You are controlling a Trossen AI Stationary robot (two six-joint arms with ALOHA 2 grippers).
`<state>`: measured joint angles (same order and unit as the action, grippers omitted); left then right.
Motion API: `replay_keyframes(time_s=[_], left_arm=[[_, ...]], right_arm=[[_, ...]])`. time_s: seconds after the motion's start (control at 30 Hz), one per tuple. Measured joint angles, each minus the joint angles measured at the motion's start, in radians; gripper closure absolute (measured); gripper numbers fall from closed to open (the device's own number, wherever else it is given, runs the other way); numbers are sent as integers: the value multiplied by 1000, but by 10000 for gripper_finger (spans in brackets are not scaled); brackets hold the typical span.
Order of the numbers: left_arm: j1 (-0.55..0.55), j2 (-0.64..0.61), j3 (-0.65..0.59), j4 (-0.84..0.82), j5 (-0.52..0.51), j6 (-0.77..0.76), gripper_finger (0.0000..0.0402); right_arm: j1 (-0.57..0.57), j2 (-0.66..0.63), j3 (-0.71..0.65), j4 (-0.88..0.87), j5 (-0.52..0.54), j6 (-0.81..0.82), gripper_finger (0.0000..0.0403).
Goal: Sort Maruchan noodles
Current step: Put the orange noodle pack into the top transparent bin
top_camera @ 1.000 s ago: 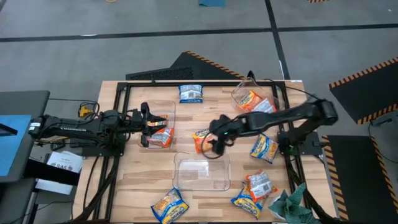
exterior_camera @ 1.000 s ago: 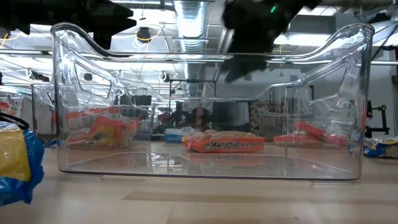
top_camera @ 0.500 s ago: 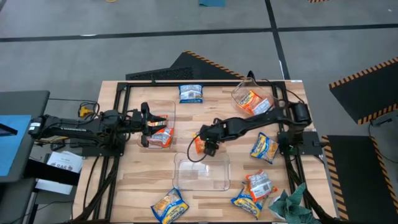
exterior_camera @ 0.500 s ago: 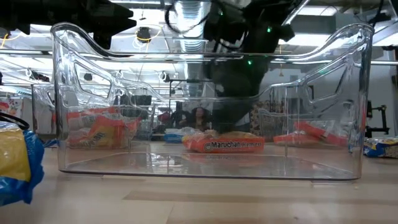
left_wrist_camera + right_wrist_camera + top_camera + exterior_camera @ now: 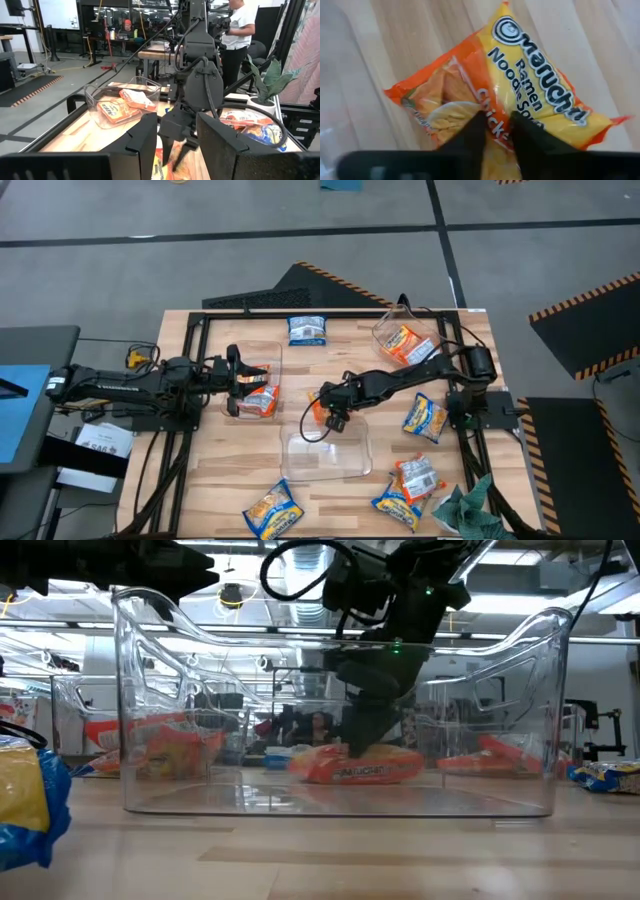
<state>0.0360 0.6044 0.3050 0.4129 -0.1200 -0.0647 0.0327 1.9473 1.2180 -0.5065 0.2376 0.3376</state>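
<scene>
"Maruchan Ramen Noodle Soup" on orange packet (image 5: 500, 110) between right gripper (image 5: 496, 131) fingers

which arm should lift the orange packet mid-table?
Right. Its gripper is already down on the orange packet, fingers pinching its middle. The left gripper is over the left tub, off to the side.

Robotics lab: exposed ceiling ducts (image 5: 305, 565), hazard-striped floor mats (image 5: 590, 310), workbenches (image 5: 160, 52), person (image 5: 239, 30) standing.
</scene>
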Motion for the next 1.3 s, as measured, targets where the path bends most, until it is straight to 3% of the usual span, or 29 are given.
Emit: replay_keyframes(time_s=[0.1, 0.3, 0.7, 0.93, 1.13, 1.3], left_arm=[[0, 0, 0, 0, 0, 0, 276], [0, 0, 0, 0, 0, 0, 276], [0, 0, 0, 0, 0, 0, 276], [0, 0, 0, -5, 0, -3, 276], [0, 0, 0, -5, 0, -10, 276], [0, 0, 0, -4, 0, -7, 276]], right_arm=[[-2, -28, -3, -6, 0, -1, 380], [-3, -117, -13, -84, 42, 1, 392], [0, -390, -17, -338, 323, 92, 392], [-37, -571, -18, -615, 531, 303, 392], [-145, -668, -127, -654, 549, 417, 390], [-234, -689, -188, -623, 558, 421, 326]])
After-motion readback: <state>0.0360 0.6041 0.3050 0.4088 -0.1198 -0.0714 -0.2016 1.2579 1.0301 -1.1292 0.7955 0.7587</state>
